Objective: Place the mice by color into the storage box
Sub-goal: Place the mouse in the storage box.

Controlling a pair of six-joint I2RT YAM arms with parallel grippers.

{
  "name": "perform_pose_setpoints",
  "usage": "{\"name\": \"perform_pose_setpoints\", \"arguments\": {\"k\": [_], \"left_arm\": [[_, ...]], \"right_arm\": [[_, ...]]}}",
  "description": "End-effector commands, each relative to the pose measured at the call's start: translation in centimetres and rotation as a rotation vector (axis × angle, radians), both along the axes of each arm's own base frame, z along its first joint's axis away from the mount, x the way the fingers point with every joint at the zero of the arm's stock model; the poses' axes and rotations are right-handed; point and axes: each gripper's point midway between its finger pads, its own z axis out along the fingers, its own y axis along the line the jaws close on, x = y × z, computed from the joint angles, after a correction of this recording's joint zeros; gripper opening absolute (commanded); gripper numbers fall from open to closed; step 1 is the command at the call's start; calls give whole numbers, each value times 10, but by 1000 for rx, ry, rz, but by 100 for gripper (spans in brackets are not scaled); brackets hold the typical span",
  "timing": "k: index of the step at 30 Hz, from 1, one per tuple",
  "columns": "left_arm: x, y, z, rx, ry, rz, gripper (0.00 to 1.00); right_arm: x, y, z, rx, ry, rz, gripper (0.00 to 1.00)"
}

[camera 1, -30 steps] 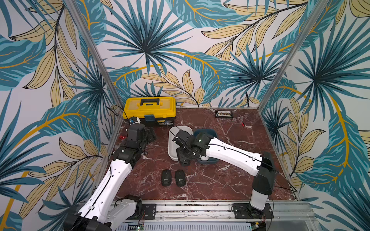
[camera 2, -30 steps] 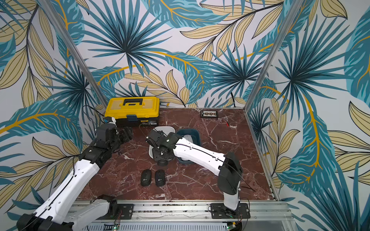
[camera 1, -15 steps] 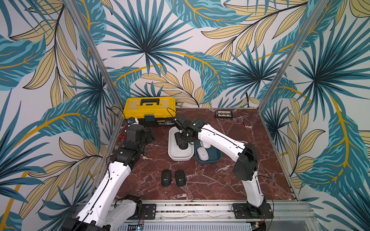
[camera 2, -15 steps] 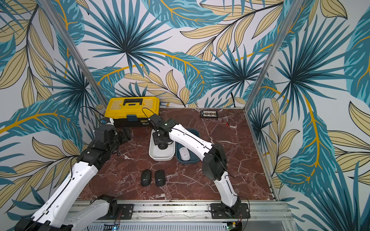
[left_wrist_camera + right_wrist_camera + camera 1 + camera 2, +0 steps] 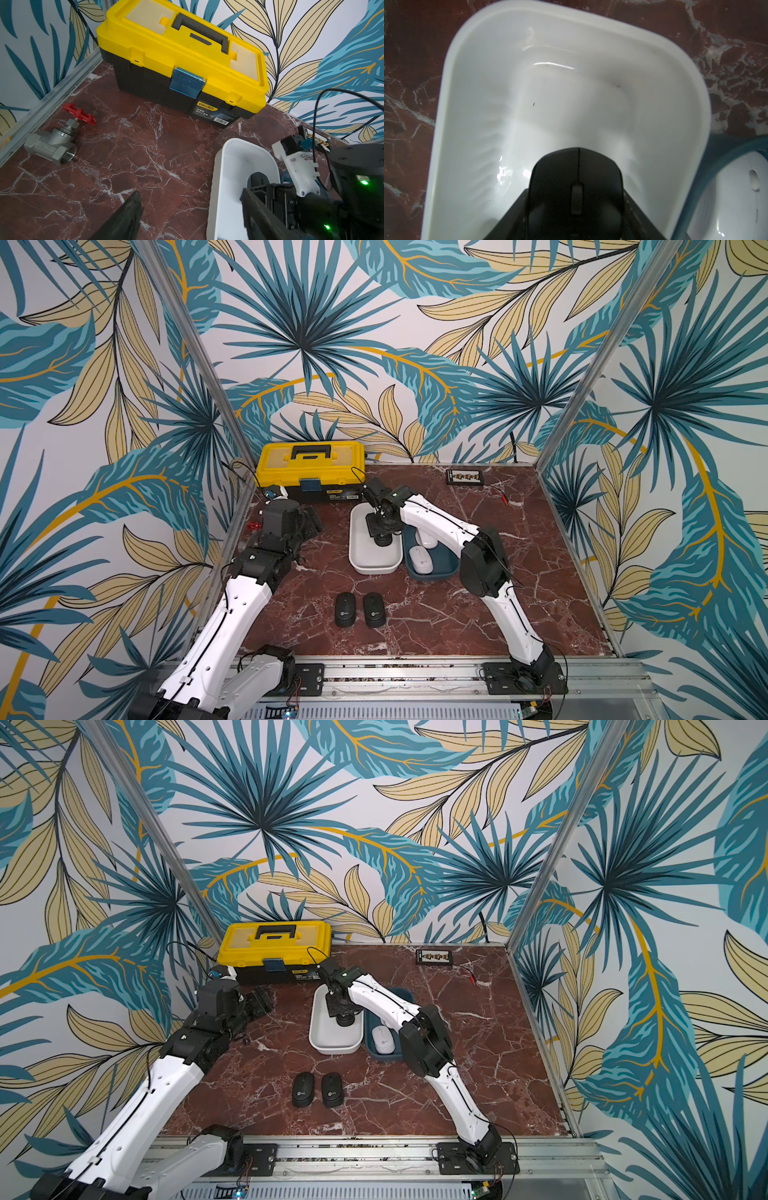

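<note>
The right gripper (image 5: 381,536) holds a small black oval mouse (image 5: 576,176) tight in its jaws over the white plastic tub (image 5: 371,569), and the left gripper (image 5: 189,193) has its jaws apart and empty.

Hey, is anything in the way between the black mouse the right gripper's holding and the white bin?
Nothing visible. The right gripper holds the black mouse directly over the white bin, whose floor below is bare.

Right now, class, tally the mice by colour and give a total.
Black mice: 3 (two on the table, one in the right gripper over the white tray)
White mice: 2 (both in the blue tray)
Total: 5
</note>
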Motion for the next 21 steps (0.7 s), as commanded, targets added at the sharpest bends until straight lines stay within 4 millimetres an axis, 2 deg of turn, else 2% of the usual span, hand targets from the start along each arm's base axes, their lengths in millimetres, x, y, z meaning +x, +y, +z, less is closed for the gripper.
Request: {"name": "perform_pose_setpoints", "arguments": {"k": [1,7,13,15,17,21], "left_arm": [[-5,0,-9,-5,15,0,77],[-3,0,-13,-3,25,3,78],[-2,-1,-12,-5,26,2,77],[-1,-1,-11,-5,23,2,77],[-1,-1,-10,-5,22,1,78],[-1,-1,-11,-5,24,1,77]], "right_arm": [[11,5,-6,-1,-22,15,48],[18,6,-25,-4,-5,5,50],[22,7,-30,-10,-10,15,53],[24,6,-29,-17,-13,19,57],[24,7,-27,-14,-15,23,66],[23,8,-24,-6,-14,22,73]]}}
